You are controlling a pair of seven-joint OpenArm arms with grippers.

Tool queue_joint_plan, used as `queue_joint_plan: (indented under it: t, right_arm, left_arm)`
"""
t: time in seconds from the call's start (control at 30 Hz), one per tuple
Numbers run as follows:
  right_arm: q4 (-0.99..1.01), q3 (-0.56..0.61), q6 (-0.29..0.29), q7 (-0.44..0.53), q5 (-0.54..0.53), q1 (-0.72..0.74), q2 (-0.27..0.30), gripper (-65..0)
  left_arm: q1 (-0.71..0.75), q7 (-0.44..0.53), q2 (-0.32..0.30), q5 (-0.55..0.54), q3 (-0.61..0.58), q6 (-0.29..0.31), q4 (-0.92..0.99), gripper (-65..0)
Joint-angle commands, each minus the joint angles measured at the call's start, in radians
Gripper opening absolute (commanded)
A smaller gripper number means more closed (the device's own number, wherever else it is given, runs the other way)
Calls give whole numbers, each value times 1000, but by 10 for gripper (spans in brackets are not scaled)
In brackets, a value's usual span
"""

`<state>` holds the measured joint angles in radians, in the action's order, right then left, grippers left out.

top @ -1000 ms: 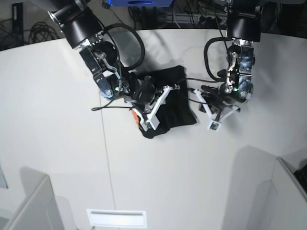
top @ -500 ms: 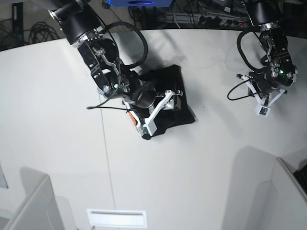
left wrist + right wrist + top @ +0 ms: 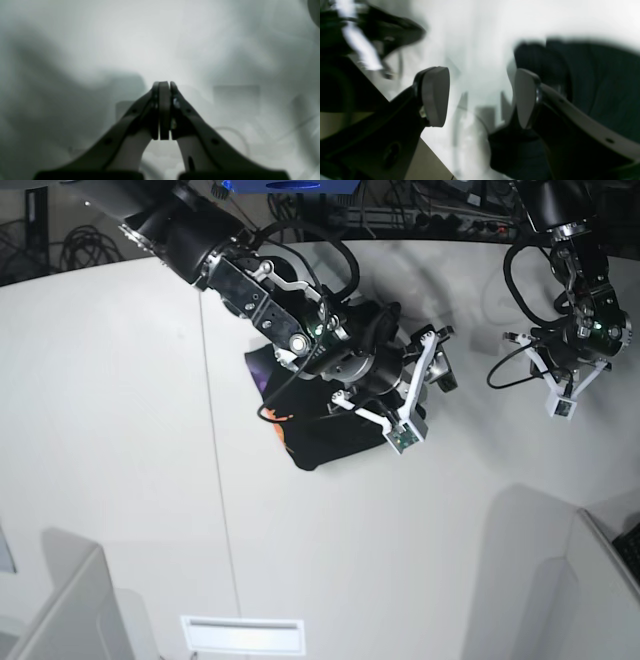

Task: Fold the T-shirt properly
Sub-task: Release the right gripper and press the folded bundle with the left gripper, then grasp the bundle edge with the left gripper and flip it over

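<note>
Presently we find the black T-shirt (image 3: 335,445) bunched on the white table (image 3: 300,550) beneath our right gripper (image 3: 482,97), its jaws wide apart and holding nothing, while our left gripper (image 3: 164,86) is closed, empty, well apart from the cloth.

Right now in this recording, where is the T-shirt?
In the base view, the black T-shirt lies bunched on the table, near the centre, partly beneath the open right gripper.

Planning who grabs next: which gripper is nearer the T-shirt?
Right. The right gripper is open high above the T-shirt's edge; the left gripper is off to its side, shut.
</note>
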<state>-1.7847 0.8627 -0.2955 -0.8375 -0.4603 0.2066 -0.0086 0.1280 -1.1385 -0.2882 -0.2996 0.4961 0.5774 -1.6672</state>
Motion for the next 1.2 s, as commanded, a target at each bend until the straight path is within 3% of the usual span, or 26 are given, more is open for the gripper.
queue_joint_plan:
  t: [0.0, 0.07, 0.1, 0.17, 0.23, 0.3, 0.47, 0.67, 0.7, 0.87, 0.93, 1.0, 1.17]
  right_arm:
    - [-40, -7, 2, 14, 42, 12, 2, -275]
    - [-76, -40, 0, -12, 123, -11, 35, -294]
    - [-94, -64, 0, -16, 163, -26, 52, -333]
    - [-122, -112, 0, -16, 220, -60, 94, -482]
    - [-131, -159, 0, -15, 225, -101, 118, -650]
    - [-131, -205, 0, 1, 209, -152, 132, -650]
    - [-143, -317, 0, 88, 212, -306, 164, -650]
    - [-146, -440, 6, 111, 209, -396, 203, -650]
    - [-148, -445, 6, 111, 209, -401, 212, -650]
    - [-157, -448, 6, 111, 209, -439, 255, -650]
    - [-165, -448, 6, 111, 209, -450, 266, -650]
    - [-171, -448, 6, 109, 209, -457, 269, -650]
    - [-171, -448, 6, 109, 211, -467, 289, -650]
  left_arm:
    - [-9, 7, -15, -6, 6, 5, -20, -650]
    - [-3, 5, -15, -6, 6, 5, -24, -650]
    - [12, 5, -15, -6, 5, 5, -35, -650]
    - [37, 5, -15, -6, -4, 19, -73, -650]
    - [60, 5, -9, -6, -4, 69, -106, -650]
    - [72, 5, 17, -6, -3, 117, -136, -650]
    - [81, 5, 126, -28, -4, 121, -213, -650]
    - [86, 5, 214, -326, 8, 121, -196, -650]
    - [86, 5, 223, -365, 8, 121, -178, -609]
    - [71, 8, 257, -542, 37, 121, -15, -183]
    - [49, 8, 258, -606, 32, 121, 58, -64]
    - [35, 10, 258, -651, 32, 121, 126, -18]
    - [-14, 12, 260, -686, 31, 121, 195, -18]
